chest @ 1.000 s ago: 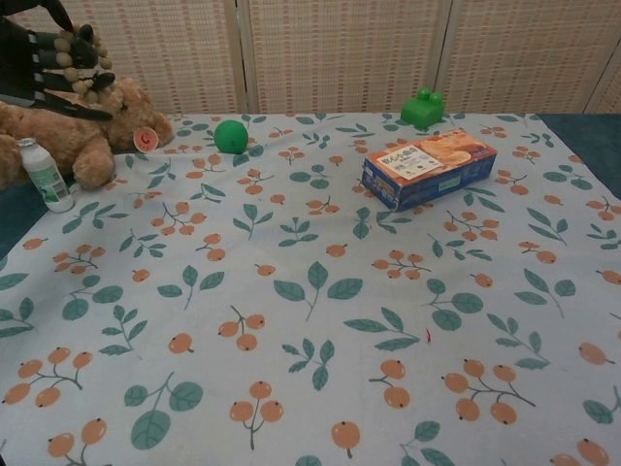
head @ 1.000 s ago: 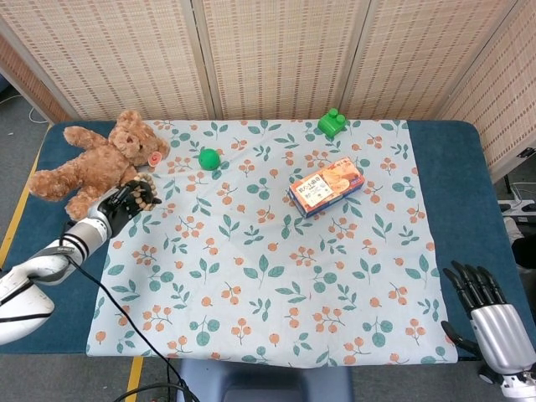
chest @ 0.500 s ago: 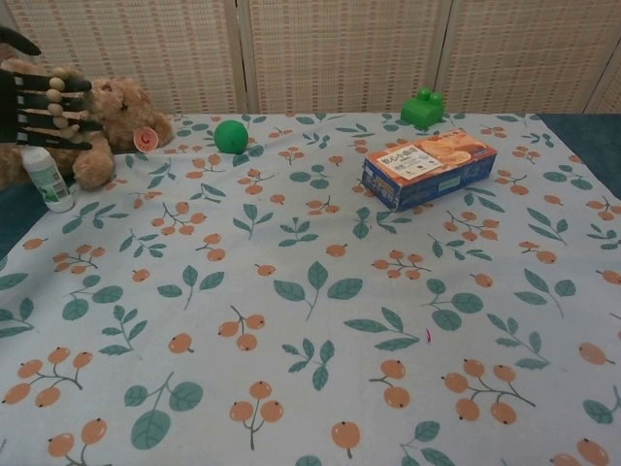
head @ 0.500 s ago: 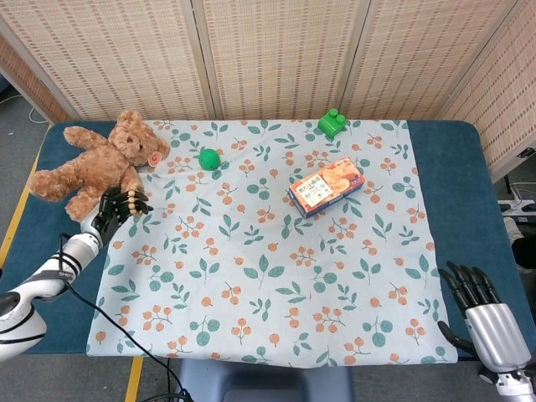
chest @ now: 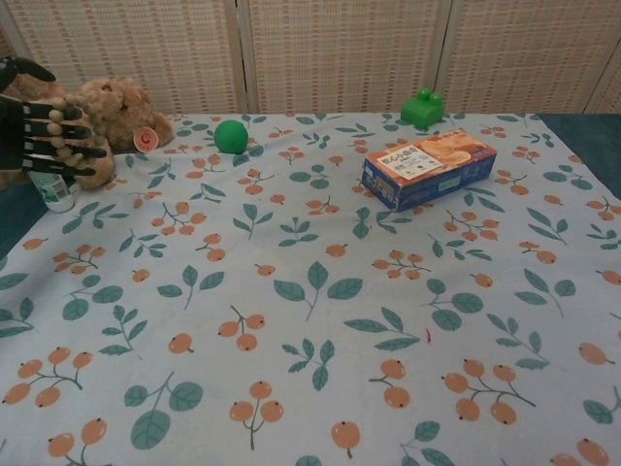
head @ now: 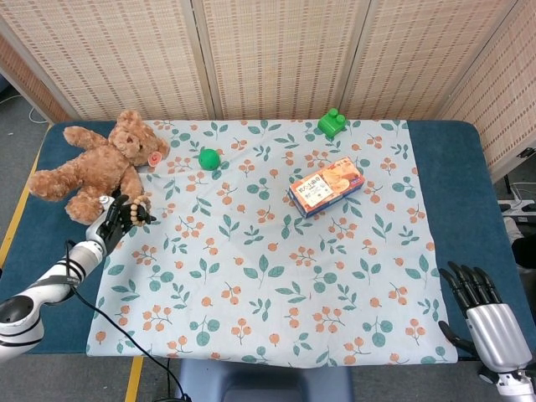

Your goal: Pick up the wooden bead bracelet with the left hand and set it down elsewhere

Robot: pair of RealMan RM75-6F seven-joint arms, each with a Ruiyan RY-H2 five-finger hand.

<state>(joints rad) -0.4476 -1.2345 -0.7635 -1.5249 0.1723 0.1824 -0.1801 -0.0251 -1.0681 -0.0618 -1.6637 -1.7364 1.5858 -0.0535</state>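
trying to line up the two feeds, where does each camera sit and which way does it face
Head view: high above the near edge, looking down on the floral tablecloth; both arms show, left hand holding the wooden bead bracelet, right hand bare.
Chest view: low, facing the woven screen; only the left hand.
Shared: brown teddy bear, orange-and-blue snack box.

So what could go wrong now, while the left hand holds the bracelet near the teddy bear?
1. The left hand is low, right above the small bottle; lowering further could knock it over.
2. The bracelet only hangs across the fingers, so it might slip off early.
3. The teddy bear lies close beside the hand, so the bracelet could land on its leg instead of the cloth.
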